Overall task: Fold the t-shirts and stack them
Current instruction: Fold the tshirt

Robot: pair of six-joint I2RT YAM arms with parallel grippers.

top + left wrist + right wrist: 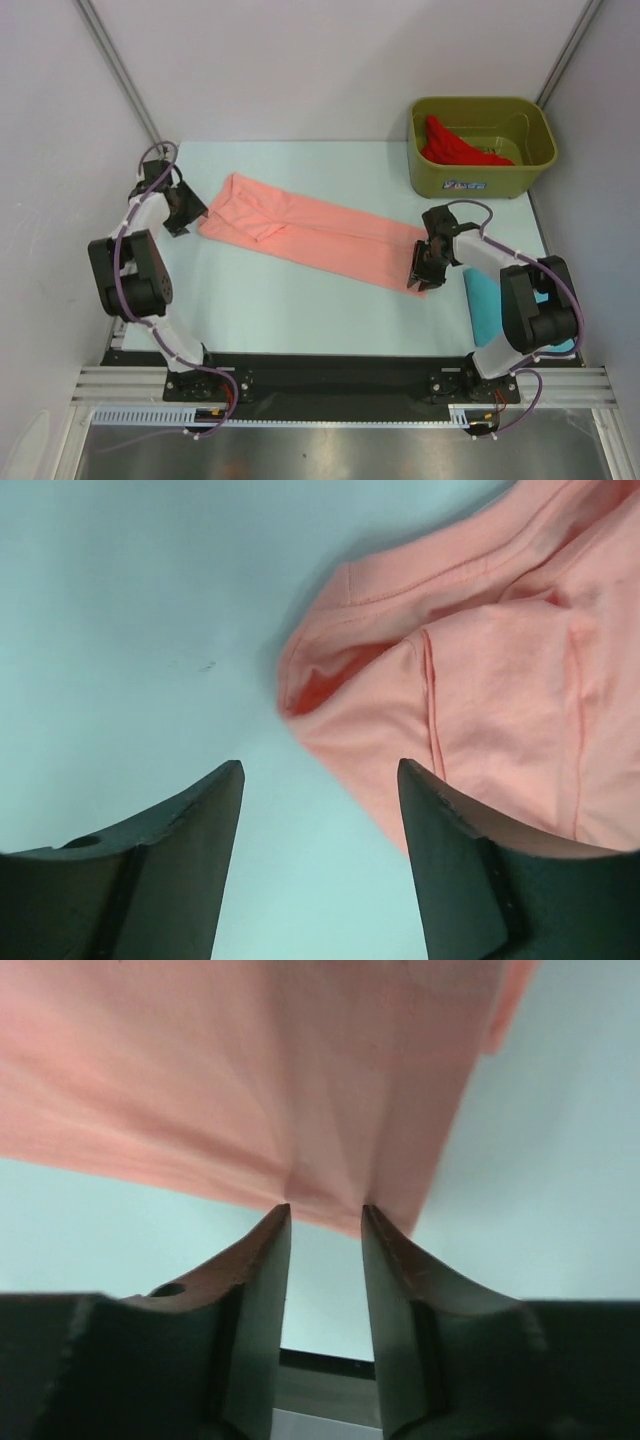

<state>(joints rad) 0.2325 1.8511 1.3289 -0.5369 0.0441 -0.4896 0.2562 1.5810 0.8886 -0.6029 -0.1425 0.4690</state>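
Shirts on table (300,315): salmon-pink shirt (310,235) lies as a long narrow band, diagonal from upper left to lower right of centre.
Fabric mostly smooth, sleeve seam and hem show at upper-left end. Left gripper (188,212) there, fingers wide apart on nothing, cloth just beside. Right gripper (425,265) at lower-right hem, fingers narrowly parted, creases fanning from tips; pinched or not, cannot tell. Turquoise shirt (485,300) at right edge; red shirt (450,148) in olive tub (480,180), upper right.
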